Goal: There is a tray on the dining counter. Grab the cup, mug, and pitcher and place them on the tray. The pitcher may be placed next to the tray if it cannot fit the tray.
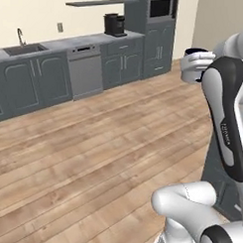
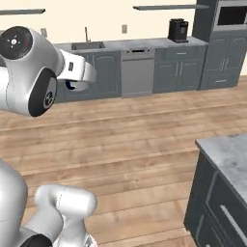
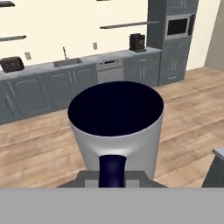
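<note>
In the hand view the mug (image 3: 116,131) is close up: light grey-white wall, dark navy inside, upright. Its dark handle (image 3: 112,168) points toward the camera, and my gripper (image 3: 113,178) is shut on that handle. From the left base view the mug (image 1: 192,66) hangs high in the air beside the raised arm, over the wooden floor. The tray, the cup, the pitcher and the dining counter are out of view.
A marble-topped grey cabinet counter (image 2: 226,154) stands close at the right. Wide wooden floor (image 1: 94,144) lies ahead. Along the far wall run grey cabinets with a sink (image 1: 24,48), a dishwasher (image 1: 85,70), a coffee machine (image 1: 113,24) and a tall oven unit (image 1: 160,28).
</note>
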Robot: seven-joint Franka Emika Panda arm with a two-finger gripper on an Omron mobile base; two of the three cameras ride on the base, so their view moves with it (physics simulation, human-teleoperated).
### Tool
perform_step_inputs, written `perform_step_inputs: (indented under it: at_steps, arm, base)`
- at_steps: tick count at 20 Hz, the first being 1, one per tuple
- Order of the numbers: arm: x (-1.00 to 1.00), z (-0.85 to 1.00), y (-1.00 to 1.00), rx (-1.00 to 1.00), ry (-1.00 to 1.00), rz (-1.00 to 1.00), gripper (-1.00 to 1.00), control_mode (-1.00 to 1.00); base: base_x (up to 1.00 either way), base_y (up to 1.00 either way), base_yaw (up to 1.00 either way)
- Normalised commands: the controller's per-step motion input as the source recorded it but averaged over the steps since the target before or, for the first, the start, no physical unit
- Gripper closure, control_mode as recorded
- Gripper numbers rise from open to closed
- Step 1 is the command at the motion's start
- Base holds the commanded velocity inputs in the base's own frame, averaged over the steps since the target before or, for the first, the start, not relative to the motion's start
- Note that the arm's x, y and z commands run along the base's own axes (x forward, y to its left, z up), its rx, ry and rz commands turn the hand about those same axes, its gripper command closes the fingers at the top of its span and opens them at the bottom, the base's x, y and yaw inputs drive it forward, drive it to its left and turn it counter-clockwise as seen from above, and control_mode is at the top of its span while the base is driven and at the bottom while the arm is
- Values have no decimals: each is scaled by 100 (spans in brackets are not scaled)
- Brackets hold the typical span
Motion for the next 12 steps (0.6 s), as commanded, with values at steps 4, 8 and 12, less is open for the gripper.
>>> perform_step_inputs:
  at_steps: [4, 8, 12]
  arm:
    - [0, 0, 0, 0, 0, 0, 100, 100]
    - [0, 0, 0, 0, 0, 0, 100, 100]
    - [0, 0, 0, 0, 0, 0, 100, 100]
  base:
    - [100, 96, -18]
    - [100, 96, -20]
    - [100, 100, -21]
